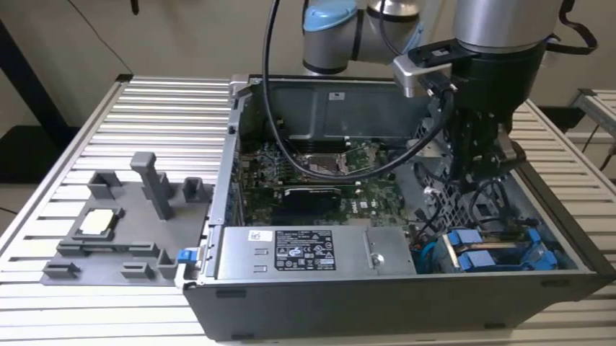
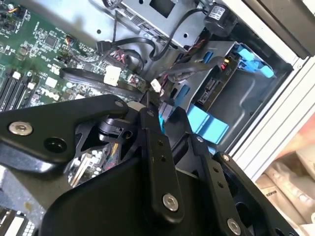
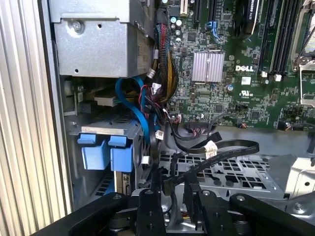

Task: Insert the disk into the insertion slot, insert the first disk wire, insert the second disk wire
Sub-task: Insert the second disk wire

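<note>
Exterior view: open computer case [image 1: 385, 306] on a slatted metal table [image 1: 164, 108], with the gripper [image 1: 478, 180] lowered inside near the wall on the exterior view's right, among dark cables. Fingers hard to make out from this angle. Toward the near right corner, the disk [image 1: 464, 241] in its blue carrier, seated in the drive cage just beside a second blue front [image 1: 480, 260]. Silver power-supply box [image 1: 298, 251] to the exterior view's left of both. On the table, right beside the case, a grey fixture tray [image 1: 97, 263].

Second wrist view: black fingers [image 2: 147, 128] drawn close together, pinched on the end of a black wire [image 2: 167, 109] (a sliver of blue showing at the pinch). Beyond them, the green motherboard [image 2: 39, 54].

First wrist view: same narrow grip, with the black wire [image 3: 231, 150] looping away from between the fingertips over perforated grey metal. Disk [image 3: 122, 160] sitting in the insertion slot [image 3: 98, 129], near the gripper but not touched by it.
</note>
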Controlling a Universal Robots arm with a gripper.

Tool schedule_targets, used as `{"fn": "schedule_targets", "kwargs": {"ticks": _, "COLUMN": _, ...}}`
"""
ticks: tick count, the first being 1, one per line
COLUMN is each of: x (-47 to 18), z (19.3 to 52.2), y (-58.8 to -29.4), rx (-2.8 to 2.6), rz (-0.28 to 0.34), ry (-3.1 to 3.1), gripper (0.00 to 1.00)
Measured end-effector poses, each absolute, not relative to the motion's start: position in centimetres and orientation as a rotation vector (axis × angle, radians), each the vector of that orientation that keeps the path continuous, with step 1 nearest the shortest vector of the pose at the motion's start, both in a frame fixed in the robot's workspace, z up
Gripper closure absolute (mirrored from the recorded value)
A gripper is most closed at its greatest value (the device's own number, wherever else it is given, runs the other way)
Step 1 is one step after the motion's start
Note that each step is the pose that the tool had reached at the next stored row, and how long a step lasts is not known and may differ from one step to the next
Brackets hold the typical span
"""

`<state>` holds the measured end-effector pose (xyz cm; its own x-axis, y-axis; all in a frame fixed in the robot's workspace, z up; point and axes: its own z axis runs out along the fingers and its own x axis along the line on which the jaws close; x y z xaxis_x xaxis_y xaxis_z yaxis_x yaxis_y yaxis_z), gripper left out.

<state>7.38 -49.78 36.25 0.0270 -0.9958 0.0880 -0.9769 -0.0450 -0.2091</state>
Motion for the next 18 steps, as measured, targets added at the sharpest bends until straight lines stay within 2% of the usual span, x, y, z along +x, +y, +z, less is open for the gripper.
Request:
{"fn": "schedule_targets", "kwargs": {"ticks": 2, "x": 7.4, "z": 36.3, "y": -50.0, "rx": -2.185, "rz": -0.32, "ry": 2.106, "gripper": 0.69}}
{"fn": "schedule_targets", "kwargs": {"ticks": 3, "x": 7.4, "z": 36.3, "y": -50.2, "rx": -2.185, "rz": -0.319, "ry": 2.106, "gripper": 0.76}}
{"fn": "schedule_targets", "kwargs": {"ticks": 11, "x": 7.4, "z": 36.3, "y": -50.8, "rx": -2.185, "rz": -0.319, "ry": 2.106, "gripper": 0.76}}
{"fn": "schedule_targets", "kwargs": {"ticks": 13, "x": 7.4, "z": 36.3, "y": -50.8, "rx": -2.185, "rz": -0.319, "ry": 2.106, "gripper": 0.78}}
{"fn": "schedule_targets", "kwargs": {"ticks": 14, "x": 7.4, "z": 36.3, "y": -50.8, "rx": -2.185, "rz": -0.319, "ry": 2.106, "gripper": 0.84}}
{"fn": "schedule_targets", "kwargs": {"ticks": 18, "x": 7.4, "z": 36.3, "y": -51.0, "rx": -2.185, "rz": -0.319, "ry": 2.106, "gripper": 0.84}}
